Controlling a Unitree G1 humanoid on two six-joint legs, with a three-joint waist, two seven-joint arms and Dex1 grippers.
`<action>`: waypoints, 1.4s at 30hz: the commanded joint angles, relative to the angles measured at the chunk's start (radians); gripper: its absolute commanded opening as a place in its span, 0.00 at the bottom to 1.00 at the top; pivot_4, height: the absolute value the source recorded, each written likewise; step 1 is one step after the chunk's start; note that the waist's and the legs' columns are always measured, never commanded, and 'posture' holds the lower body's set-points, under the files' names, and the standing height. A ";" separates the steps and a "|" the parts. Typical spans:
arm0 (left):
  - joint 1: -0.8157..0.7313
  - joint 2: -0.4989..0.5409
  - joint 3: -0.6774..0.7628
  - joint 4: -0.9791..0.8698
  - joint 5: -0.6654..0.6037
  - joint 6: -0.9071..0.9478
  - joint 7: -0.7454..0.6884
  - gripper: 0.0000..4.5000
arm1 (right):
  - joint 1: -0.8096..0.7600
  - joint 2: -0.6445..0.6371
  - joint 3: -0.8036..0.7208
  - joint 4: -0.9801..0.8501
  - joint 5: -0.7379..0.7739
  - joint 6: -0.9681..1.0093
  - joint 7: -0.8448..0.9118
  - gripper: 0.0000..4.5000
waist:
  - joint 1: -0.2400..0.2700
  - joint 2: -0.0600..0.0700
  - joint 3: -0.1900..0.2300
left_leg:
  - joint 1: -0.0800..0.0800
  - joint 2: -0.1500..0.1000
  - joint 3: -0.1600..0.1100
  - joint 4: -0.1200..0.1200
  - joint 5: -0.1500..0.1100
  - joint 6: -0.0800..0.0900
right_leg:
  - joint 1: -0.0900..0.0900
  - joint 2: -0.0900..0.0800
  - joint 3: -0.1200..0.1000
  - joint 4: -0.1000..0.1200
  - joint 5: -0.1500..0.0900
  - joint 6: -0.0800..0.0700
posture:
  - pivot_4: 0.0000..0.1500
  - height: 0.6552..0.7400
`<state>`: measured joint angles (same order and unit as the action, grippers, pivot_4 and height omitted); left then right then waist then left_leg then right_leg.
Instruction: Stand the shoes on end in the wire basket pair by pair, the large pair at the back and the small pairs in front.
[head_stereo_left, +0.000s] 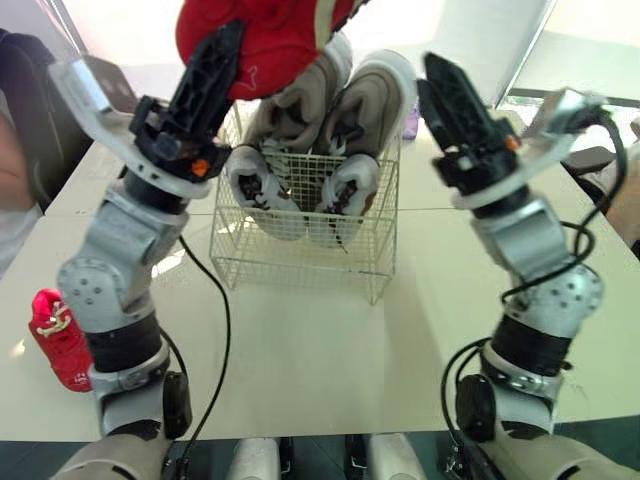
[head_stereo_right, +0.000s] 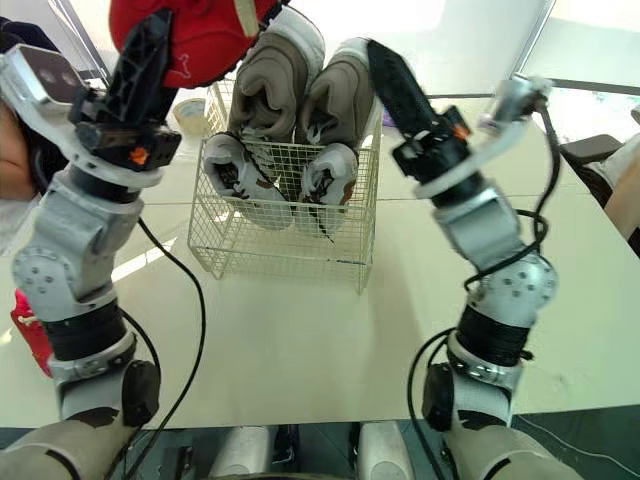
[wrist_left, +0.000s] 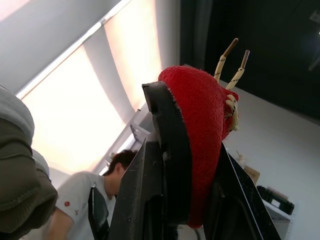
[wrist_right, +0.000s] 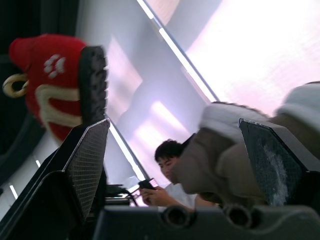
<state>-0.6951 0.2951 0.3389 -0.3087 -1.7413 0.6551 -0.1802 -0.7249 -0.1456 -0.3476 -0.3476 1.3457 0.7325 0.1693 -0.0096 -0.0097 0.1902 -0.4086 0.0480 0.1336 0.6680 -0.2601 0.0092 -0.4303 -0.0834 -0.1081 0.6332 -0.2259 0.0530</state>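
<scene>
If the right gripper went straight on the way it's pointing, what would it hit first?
Probably the right-hand large taupe shoe standing at the back of the wire basket, seen between the right gripper's open fingers; depth is unclear.

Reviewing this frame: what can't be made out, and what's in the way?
- Held red shoe: upper part cut off by the top edge, both eye views.
- Second red shoe on the table: partly behind the left arm, eye views.
- Large taupe pair: blurred in the right wrist view.
- Purplish object behind the wire basket: mostly hidden by the right gripper.
</scene>
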 joint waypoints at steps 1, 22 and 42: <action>-0.031 -0.026 -0.023 -0.008 0.054 -0.041 -0.047 0.06 | -0.061 0.045 0.056 -0.027 -0.013 -0.070 -0.020 1.00 | 0.000 0.000 0.000 | 0.000 0.000 0.000 0.000 0.000 0.000 | 0.000 0.000 0.000 0.000 0.000 0.000 | 1.00 1.00; 0.062 -0.029 -0.084 -0.003 0.121 -0.020 -0.089 0.06 | -0.154 0.038 0.130 0.000 -0.073 -0.195 0.041 0.38 | -0.003 0.000 0.000 | -0.001 0.001 0.000 0.000 -0.001 0.003 | 0.000 0.000 0.000 -0.002 0.000 0.000 | 1.00 1.00; 0.292 0.871 0.011 -0.269 0.417 0.321 -0.498 0.68 | -0.151 -0.678 0.169 0.247 -0.301 -0.016 0.828 0.11 | -0.006 0.000 0.001 | -0.003 0.001 0.002 -0.004 -0.006 0.009 | -0.005 -0.001 0.000 -0.005 -0.001 0.000 | 1.00 1.00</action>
<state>-0.4285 1.1411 0.3314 -0.5238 -1.3586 0.9676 -0.6259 -0.8803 -0.8131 -0.1930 -0.0832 1.0808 0.7345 0.9407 -0.0160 -0.0095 0.1914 -0.4116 0.0495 0.1359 0.6636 -0.2664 0.0184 -0.4353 -0.0843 -0.1082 0.6284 -0.2267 0.0528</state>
